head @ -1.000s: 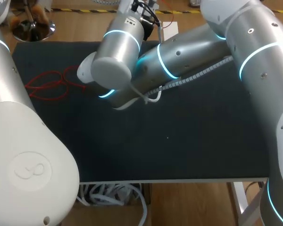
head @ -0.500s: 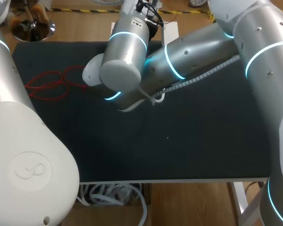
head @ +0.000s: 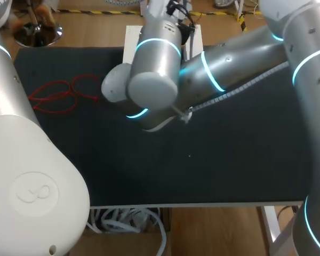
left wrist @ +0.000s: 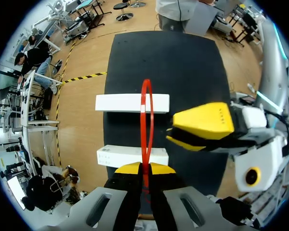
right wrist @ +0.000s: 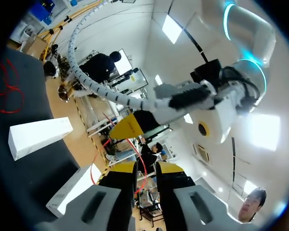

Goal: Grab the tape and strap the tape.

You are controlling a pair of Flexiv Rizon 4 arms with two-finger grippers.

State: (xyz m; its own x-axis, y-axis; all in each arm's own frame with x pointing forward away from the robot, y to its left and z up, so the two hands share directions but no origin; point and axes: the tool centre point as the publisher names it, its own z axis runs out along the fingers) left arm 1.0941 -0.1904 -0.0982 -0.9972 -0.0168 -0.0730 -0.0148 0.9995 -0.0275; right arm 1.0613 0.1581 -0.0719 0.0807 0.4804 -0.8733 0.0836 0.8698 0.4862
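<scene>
My left pincer point(left wrist: 145, 168) is pressed together on the red tape point(left wrist: 146, 81), pinching its near end. The loop stands out at twelve o'clock from my tips, held up in the air above the table point(left wrist: 183, 62). At about two o'clock, just beside the loop, sits my right pincer point(left wrist: 169, 134). A red strand shows ahead of it in its own view, but I cannot tell whether it has a grip. Below the loop, two white boxes point(left wrist: 132, 102) straddle the table's edge. A loose red tangle point(head: 58, 96) lies at the table's ten o'clock, well apart. I'd say the grab is done and the strapping is in hand. Next, the right side opens and draws away from the loop while my left keeps hold of it.
</scene>
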